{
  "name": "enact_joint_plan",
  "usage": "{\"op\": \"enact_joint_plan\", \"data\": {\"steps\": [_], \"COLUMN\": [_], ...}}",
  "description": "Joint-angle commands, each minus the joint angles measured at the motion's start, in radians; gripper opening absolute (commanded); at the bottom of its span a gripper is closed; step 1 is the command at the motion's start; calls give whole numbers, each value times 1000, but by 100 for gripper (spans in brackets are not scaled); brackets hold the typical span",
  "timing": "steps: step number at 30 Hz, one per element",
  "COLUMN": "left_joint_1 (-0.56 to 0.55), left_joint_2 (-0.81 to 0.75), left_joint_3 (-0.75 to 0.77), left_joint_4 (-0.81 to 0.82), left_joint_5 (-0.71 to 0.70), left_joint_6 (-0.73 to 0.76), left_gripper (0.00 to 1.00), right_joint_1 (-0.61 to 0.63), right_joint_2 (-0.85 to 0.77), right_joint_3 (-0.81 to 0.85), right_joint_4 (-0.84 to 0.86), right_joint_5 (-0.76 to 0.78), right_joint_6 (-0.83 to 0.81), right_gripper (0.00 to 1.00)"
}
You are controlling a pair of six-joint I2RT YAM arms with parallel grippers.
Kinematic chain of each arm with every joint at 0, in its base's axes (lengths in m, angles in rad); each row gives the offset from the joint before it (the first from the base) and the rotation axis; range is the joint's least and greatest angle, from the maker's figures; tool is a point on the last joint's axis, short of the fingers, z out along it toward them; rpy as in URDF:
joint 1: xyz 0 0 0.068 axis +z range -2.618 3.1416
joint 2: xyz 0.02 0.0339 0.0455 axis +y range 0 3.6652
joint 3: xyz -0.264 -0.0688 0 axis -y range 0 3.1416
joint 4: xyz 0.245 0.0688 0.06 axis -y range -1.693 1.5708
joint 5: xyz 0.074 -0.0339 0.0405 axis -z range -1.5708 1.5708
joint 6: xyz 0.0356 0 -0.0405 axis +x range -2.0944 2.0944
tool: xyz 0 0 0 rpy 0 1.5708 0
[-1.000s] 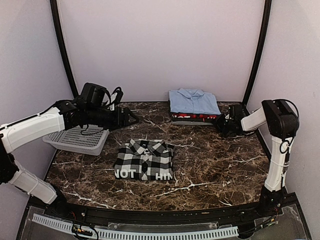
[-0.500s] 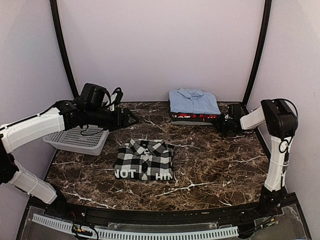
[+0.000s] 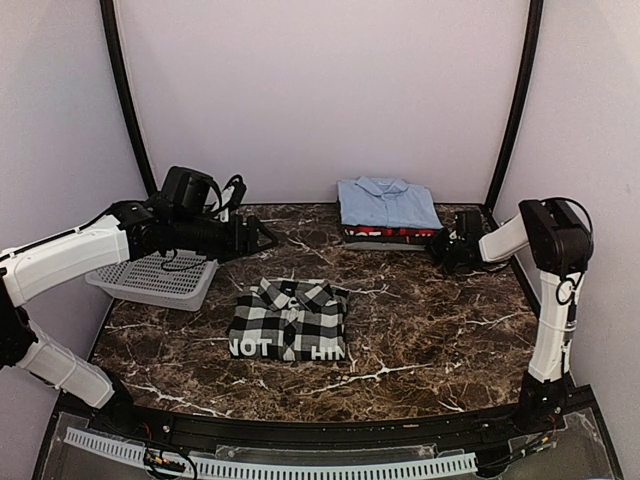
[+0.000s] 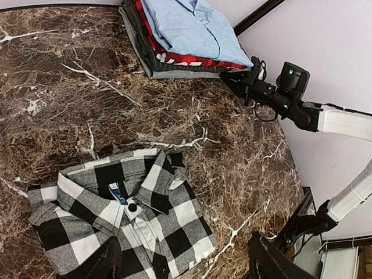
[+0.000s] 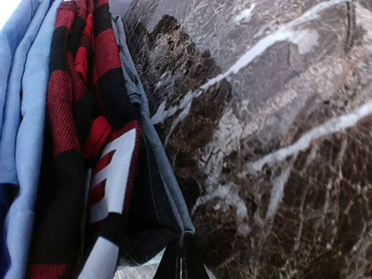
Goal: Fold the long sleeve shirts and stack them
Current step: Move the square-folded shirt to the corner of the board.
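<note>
A folded black-and-white check shirt (image 3: 290, 320) with white lettering lies at the table's middle, also under the left wrist camera (image 4: 116, 221). At the back stands a stack: a light blue collared shirt (image 3: 388, 203) (image 4: 186, 29) on a red one (image 3: 390, 233) (image 5: 75, 87) on a grey-blue one (image 5: 157, 157). My right gripper (image 3: 438, 243) (image 5: 181, 256) sits at the stack's right front corner, shut, with the bottom shirt's hem running into its tips. My left gripper (image 3: 262, 236) (image 4: 183, 250) hangs open above the table, left of the stack, holding nothing.
A grey perforated basket (image 3: 155, 278) sits at the left edge under the left arm. The table's marble top (image 3: 430, 320) runs to black rails along the right and the front. The back wall stands close behind the stack.
The right gripper has edged left into the stack's corner and its jaws have closed. The left arm and the check shirt have not moved.
</note>
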Motion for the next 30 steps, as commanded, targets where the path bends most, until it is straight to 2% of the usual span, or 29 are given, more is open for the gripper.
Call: {"op": "enact_joint_plan", "data": {"steps": [1,6,15,21,26,30], "left_joint_1": [-4,-4,-4,-6,-6,-5], "left_joint_2": [-2,8,35,53,66,68], "left_joint_3": [4,-9,-21,-26,-25,-27], "left_joint_4": [4,23,63,87,95,96], "left_joint_5": [-2,5,25,48,59,59], "left_joint_6": [-8,-23,-52,-74,-75,-71], "left_gripper": [73,73,73,73,73,73], "right_joint_1": [-5,-7,-26,-112,-208,-298], "right_joint_2": [-75,-199,-442,-607,-673,-715], "right_joint_3": [-66,-164,-365,-483,-472,-479], "right_joint_4": [-15,-44,-237,-347,-519,-585], "right_joint_5": [12,-39,-91,-137,-137,-127], "right_joint_6": [-23,-79,-204,-220,-272,-309], "right_gripper": [0,0,0,0,0,0]}}
